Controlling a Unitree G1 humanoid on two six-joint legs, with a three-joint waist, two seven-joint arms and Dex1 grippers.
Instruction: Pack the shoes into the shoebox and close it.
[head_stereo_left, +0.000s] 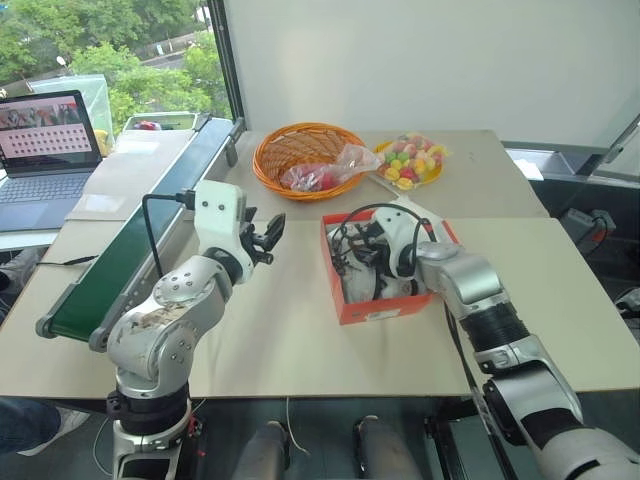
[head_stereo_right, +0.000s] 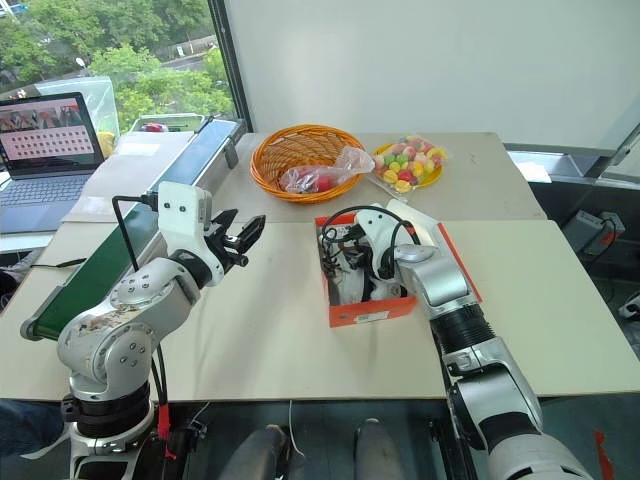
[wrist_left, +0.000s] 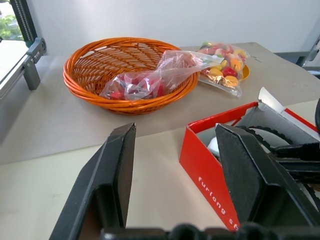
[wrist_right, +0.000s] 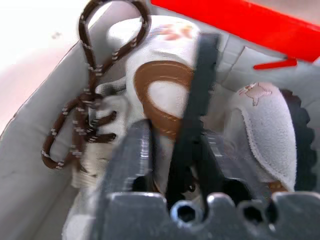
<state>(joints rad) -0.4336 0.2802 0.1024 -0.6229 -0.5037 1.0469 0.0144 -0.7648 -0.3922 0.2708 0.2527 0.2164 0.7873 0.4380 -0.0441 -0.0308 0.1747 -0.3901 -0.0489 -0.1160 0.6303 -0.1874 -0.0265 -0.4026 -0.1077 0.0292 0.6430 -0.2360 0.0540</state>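
The red shoebox (head_stereo_left: 385, 308) stands open in the middle of the table, its lid (head_stereo_left: 428, 216) folded back on the far right side. Both white shoes (head_stereo_left: 358, 287) lie inside it. In the right wrist view one shoe (wrist_right: 160, 85) shows a brown ring mark and loose dark laces (wrist_right: 82, 115), and the other shoe (wrist_right: 265, 125) lies beside it. My right gripper (head_stereo_left: 362, 262) reaches down into the box against the shoes. My left gripper (head_stereo_left: 266, 238) hovers open and empty above the table, left of the box, whose red wall (wrist_left: 205, 170) shows past its fingers.
An orange wicker basket (head_stereo_left: 298, 150) holding a plastic bag (head_stereo_left: 325, 172) sits behind the box. A yellow plate of coloured sweets (head_stereo_left: 410, 160) is to its right. A green conveyor belt (head_stereo_left: 140, 240) runs along the table's left side, and a laptop (head_stereo_left: 45, 140) stands beyond it.
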